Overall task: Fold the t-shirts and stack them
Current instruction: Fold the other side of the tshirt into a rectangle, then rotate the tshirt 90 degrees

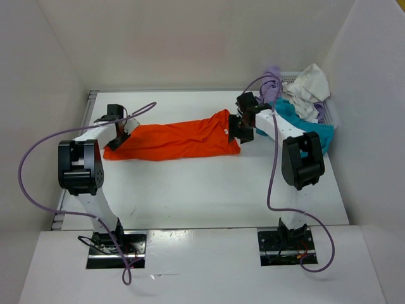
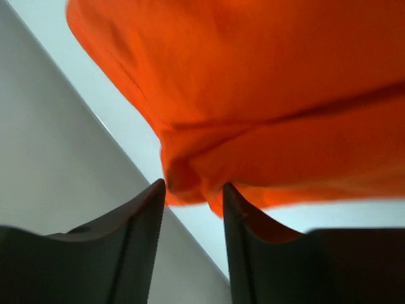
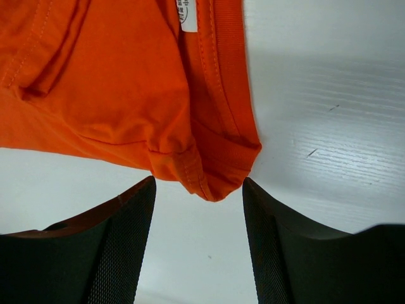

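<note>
The orange t-shirt point(image 1: 177, 139) lies spread in a long strip across the middle of the table. My left gripper point(image 1: 120, 134) stands open at its left end; in the left wrist view the cloth's edge point(image 2: 266, 82) bunches just past my gripper point(image 2: 193, 190) and brushes the right fingertip, ungripped. My right gripper point(image 1: 241, 128) is open at the shirt's right end, by the collar. There a folded corner of the orange t-shirt point(image 3: 114, 82) with a white label point(image 3: 187, 16) hangs between the tips of my gripper point(image 3: 197, 183), clear of the pads. The teal-blue point(image 1: 318, 131), lavender point(image 1: 273, 75) and off-white point(image 1: 310, 88) t-shirts are heaped at back right.
A white mesh basket point(image 1: 330, 114) holds the heap in the back right corner, close behind the right arm. White walls close the table on the left, back and right. Purple cables loop from both arms over the table's sides.
</note>
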Action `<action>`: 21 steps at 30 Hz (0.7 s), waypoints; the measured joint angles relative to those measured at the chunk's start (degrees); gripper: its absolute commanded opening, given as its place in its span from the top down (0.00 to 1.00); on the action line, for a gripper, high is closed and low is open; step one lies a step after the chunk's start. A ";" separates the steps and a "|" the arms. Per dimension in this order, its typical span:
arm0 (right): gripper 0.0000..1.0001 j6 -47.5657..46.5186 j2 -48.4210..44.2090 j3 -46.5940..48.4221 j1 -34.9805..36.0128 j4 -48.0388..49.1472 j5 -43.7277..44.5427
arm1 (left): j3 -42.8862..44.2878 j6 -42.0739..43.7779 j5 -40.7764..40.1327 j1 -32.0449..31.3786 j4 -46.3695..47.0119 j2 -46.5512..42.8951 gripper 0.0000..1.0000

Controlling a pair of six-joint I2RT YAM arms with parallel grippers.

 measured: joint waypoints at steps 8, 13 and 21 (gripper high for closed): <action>0.37 0.17 0.07 -2.21 -0.81 1.31 -1.31 | 1.40 0.31 -4.79 -1.33 4.68 5.95 0.62; 0.37 0.17 0.09 -2.99 -1.22 1.77 -1.40 | 4.57 -1.09 -5.95 -1.33 6.16 7.34 0.55; 0.37 0.20 0.09 -3.98 -1.27 2.10 -1.53 | 12.33 -4.59 -7.54 -1.14 8.85 9.11 0.50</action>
